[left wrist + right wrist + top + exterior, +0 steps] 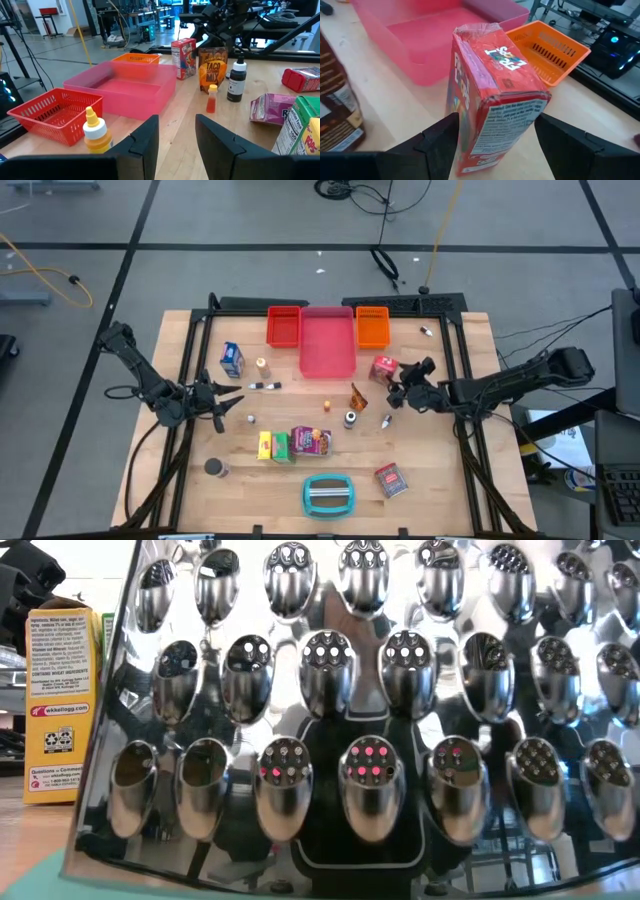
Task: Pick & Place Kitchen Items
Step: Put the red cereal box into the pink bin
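Many small kitchen items lie scattered on the wooden table. My right gripper (397, 390) (497, 150) is open at a red-white cereal box (384, 367) (492, 95) that stands upright on its end beside the pink tray; one finger is on each side of the box, close to its walls. My left gripper (228, 402) (176, 137) is open over bare wood at the table's left, touching nothing. Ahead of it stand a yellow-capped bottle (95, 132), a taco mix packet (212, 67), a dark bottle (236, 80) and a tiny orange bottle (212, 99).
Red tray (283, 326), pink tray (328, 340) and orange tray (372, 327) sit at the far edge. Blue-white box (232, 359), yellow and green boxes (272, 445), purple packet (311, 440), dark can (214, 468), another red box (391, 479). A teal-and-grey grater (328, 494) fills the low view.
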You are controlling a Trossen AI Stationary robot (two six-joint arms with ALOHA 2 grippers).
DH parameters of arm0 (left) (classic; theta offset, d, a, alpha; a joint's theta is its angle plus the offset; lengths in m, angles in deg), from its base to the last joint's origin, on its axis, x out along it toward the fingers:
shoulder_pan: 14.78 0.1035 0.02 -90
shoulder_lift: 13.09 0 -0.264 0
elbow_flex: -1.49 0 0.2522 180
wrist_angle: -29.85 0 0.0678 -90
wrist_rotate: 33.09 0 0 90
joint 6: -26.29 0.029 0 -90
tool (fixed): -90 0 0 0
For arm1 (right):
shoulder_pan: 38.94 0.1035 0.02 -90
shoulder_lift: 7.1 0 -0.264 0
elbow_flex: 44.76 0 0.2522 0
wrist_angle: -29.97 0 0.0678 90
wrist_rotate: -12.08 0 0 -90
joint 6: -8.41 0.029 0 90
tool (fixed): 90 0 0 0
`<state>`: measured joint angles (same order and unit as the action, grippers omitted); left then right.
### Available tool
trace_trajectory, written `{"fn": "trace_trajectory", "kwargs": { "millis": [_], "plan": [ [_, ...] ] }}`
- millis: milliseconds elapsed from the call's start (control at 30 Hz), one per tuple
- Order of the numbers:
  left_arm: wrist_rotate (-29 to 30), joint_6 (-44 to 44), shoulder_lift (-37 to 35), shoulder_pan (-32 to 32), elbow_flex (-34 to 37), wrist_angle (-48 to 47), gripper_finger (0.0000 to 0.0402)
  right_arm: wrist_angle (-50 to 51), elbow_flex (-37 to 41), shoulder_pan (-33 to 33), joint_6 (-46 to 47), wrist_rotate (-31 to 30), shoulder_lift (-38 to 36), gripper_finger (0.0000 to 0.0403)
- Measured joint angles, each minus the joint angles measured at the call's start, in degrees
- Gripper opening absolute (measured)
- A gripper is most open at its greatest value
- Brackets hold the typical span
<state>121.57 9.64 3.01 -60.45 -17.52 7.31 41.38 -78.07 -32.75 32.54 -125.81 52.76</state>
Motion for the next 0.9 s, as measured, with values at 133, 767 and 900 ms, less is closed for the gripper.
{"fn": "trace_trajectory", "kwargs": {
  "millis": [133,767,900],
  "plan": [
    [0.0,0.0,0.0,0.0,0.0,0.0,0.0129,-0.6,0.0,-1.2,-0.4,0.1,0.0,0.0254],
    [-0.1,-1.0,0.0,0.0,0.0,0.0,0.0129,-7.5,0.0,-1.7,-6.5,3.0,0.0,0.0057],
    [-0.1,-3.4,0.0,0.0,0.0,0.0,0.0129,-13.9,0.0,-1.8,-10.7,3.0,-0.2,0.0054]
  ]
}}
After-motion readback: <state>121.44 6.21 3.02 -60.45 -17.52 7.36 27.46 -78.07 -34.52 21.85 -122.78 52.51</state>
